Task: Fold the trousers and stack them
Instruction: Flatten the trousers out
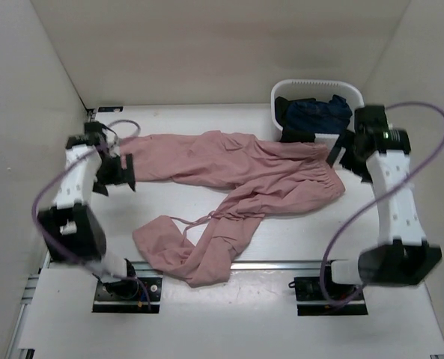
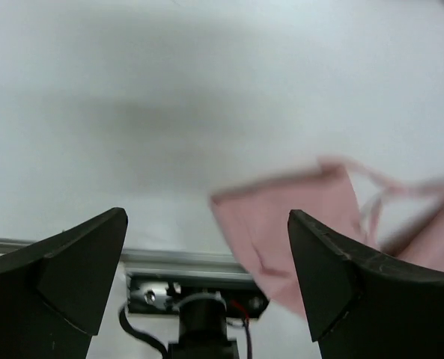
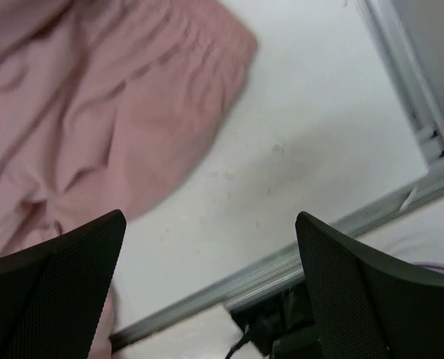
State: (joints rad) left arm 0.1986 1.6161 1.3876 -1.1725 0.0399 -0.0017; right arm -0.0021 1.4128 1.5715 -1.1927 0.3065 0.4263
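The dusty-pink trousers (image 1: 244,176) lie spread across the table, waistband at the right and one leg reaching left. The other leg bends toward the near edge and ends in a rumpled fold (image 1: 180,258). My left gripper (image 1: 120,173) hangs open just off the left leg's end, with nothing between its fingers. In the left wrist view the left gripper (image 2: 207,280) is wide open over bare table, and the near leg's end (image 2: 296,232) shows beyond it. My right gripper (image 1: 343,158) stands open beside the waistband. The right wrist view shows the right gripper (image 3: 210,288) empty and the gathered waistband (image 3: 109,112) at upper left.
A white basket (image 1: 285,93) with dark navy garments (image 1: 319,112) stands at the back right, close behind the right gripper. An aluminium rail (image 1: 281,264) runs along the near edge with both arm bases. White walls enclose the table on the left, back and right.
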